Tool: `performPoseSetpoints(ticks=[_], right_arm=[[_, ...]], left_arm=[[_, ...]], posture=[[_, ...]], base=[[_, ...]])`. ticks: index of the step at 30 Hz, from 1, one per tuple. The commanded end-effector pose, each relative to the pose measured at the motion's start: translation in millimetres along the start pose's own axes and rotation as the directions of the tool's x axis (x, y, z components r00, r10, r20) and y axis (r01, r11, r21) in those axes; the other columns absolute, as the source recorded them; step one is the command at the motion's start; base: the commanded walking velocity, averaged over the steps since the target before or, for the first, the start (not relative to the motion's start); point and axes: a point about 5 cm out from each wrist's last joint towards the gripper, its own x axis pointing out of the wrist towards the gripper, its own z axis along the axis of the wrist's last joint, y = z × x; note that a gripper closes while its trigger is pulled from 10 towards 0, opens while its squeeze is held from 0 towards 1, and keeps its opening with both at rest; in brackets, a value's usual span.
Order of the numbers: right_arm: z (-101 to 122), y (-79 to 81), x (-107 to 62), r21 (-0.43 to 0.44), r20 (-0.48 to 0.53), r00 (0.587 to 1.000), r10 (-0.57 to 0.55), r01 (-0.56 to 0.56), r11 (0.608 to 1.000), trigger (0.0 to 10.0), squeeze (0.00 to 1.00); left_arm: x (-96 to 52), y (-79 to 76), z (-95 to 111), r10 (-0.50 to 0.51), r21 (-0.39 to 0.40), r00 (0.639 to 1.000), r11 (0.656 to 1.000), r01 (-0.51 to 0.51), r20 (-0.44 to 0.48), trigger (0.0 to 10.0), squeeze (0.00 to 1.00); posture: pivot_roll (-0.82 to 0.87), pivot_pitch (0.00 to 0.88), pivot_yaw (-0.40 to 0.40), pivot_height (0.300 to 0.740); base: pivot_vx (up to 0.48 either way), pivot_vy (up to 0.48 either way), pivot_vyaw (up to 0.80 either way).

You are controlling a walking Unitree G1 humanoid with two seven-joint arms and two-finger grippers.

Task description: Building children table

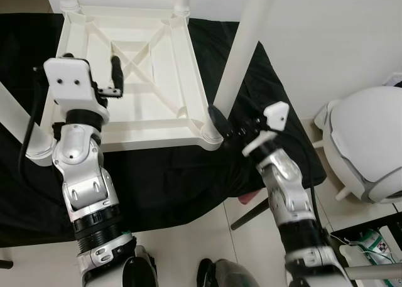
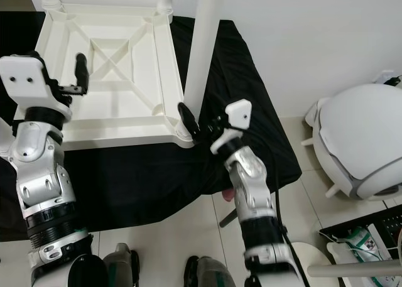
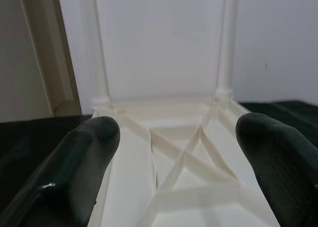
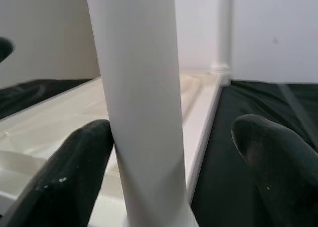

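The white children's table [image 1: 157, 120] lies upside down on a black cloth [image 1: 182, 174], its ribbed underside facing up. White legs stand at its corners; the near-right leg [image 1: 242, 54] rises tall toward me. My right gripper [image 1: 233, 125] is open around the base of this leg [image 4: 144, 88]; one finger [image 4: 79, 162] touches it and the other finger [image 4: 278, 157] stands apart. My left gripper [image 1: 113, 80] hovers open over the left part of the underside, holding nothing, and its two fingertips [image 3: 94, 137] frame the cross ribs [image 3: 184, 157].
A white domed appliance [image 1: 370, 142] sits on the tiled floor at the right. The wall runs behind the table. The near-left leg [image 1: 16, 117] juts out beside my left arm. A box with green print [image 1: 370, 246] lies at the lower right.
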Motion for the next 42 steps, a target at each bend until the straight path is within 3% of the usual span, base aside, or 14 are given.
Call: performPoseSetpoints(ticks=[1,6,11,13,17,22,26,28,30,34,42], right_arm=[[2,-7.1,-5.7,-0.035,0.000,0.998,-0.055,0.055,0.998,10.0,0.00],[-2,1.3,-23.8,-0.049,-0.032,0.996,-0.082,0.080,0.996,10.0,0.00],[-3,2.1,-29.4,-0.058,-0.046,0.994,-0.097,0.095,0.994,10.0,0.00],[-3,-6.4,-38.4,-0.096,-0.068,0.978,-0.196,0.189,0.977,10.0,0.00],[-5,-13.9,-45.2,-0.150,-0.085,0.952,-0.294,0.279,0.948,10.0,0.00],[-8,-13.7,-56.2,-0.182,-0.110,0.940,-0.323,0.301,0.936,10.0,0.00],[-10,-20.4,-69.2,-0.222,-0.125,0.922,-0.368,0.335,0.916,10.0,0.00],[-10,-20.4,-69.2,-0.222,-0.125,0.922,-0.368,0.335,0.916,10.0,0.00],[-20,-28.4,-77.7,-0.248,-0.161,0.897,-0.412,0.367,0.897,10.0,0.00],[-24,-30.9,-78.9,-0.266,-0.174,0.889,-0.424,0.373,0.889,10.0,0.00],[-21,-33.5,-73.1,-0.284,-0.163,0.885,-0.436,0.381,0.880,10.0,0.00]], left_arm=[[-16.1,-30.2,-20,-0.121,-0.133,0.990,0.985,0.110,-0.077,10.0,0.00],[-26.2,-27.3,-23,-0.141,-0.107,0.986,0.985,0.132,-0.087,10.0,0.00],[-33.2,-26.8,-26,-0.150,-0.108,0.984,0.984,0.139,-0.100,10.0,0.00],[-48.4,-24.9,-31,-0.152,-0.125,0.980,0.983,0.136,-0.131,10.0,0.00],[-57.1,-22.7,-32,-0.134,-0.119,0.981,0.986,0.117,-0.141,10.0,0.00],[-66.5,-20.9,-34,-0.117,-0.106,0.984,0.989,0.103,-0.136,10.0,0.00],[-84.2,-15.9,-39,-0.111,-0.130,0.984,0.987,0.092,-0.143,10.0,0.00],[-84.2,-15.9,-39,-0.111,-0.130,0.984,0.987,0.092,-0.143,10.0,0.00],[-96.2,-12.1,-52,-0.092,-0.137,0.978,0.988,0.066,-0.186,10.0,0.00],[-100.9,-10.3,-60,-0.066,-0.158,0.974,0.987,0.032,-0.216,10.0,0.00],[-94.5,-6.0,-60,-0.022,-0.184,0.977,0.983,-0.018,-0.213,10.0,0.00]], posture=[[0.05,0.038,-0.060,0.740],[0.05,0.029,-0.050,0.740],[0.06,0.026,-0.048,0.740],[0.06,0.021,-0.048,0.740],[0.07,0.015,-0.051,0.740],[0.07,0.004,-0.053,0.740],[0.07,0.000,-0.051,0.740],[0.07,0.000,-0.051,0.740],[0.06,0.000,-0.052,0.740],[0.06,0.000,-0.053,0.740],[0.06,0.006,-0.055,0.740]], base=[[0.000,0.000,0.00],[0.000,0.000,0.00],[0.000,0.000,0.00],[0.000,0.000,0.00],[0.000,0.000,0.00],[0.000,0.000,0.00],[0.000,0.000,0.00],[0.000,0.000,0.00],[0.000,0.000,0.00],[0.000,0.000,0.00],[0.000,0.000,0.00]])
